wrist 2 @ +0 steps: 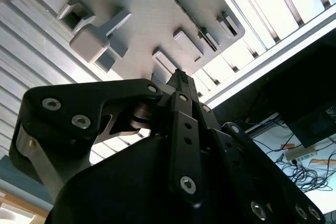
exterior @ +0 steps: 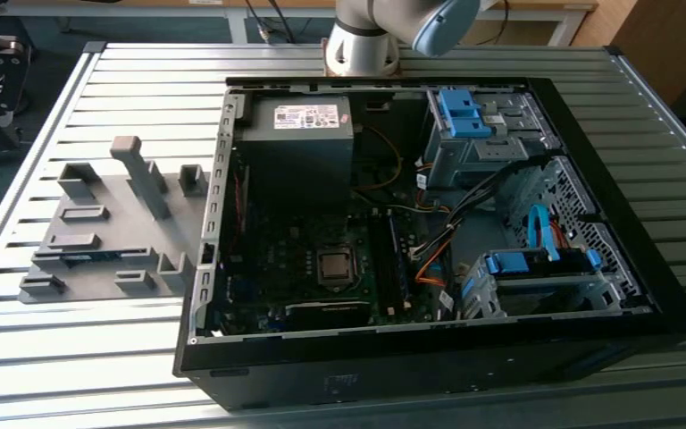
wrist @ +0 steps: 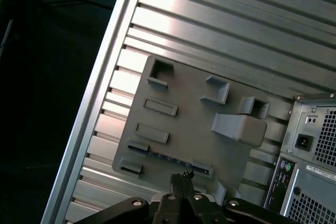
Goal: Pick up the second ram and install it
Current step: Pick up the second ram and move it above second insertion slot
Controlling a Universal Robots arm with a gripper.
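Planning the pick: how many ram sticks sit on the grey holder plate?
1: the second ram lies along the holder plate, between two edge blocks, just beyond the hand. Taller blocks might hide another.

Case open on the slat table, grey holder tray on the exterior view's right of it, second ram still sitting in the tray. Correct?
Not quite: the grey holder tray lies on the exterior view's left of the case, as the exterior view shows. Rest holds: case open on the slat table, second ram in the tray.
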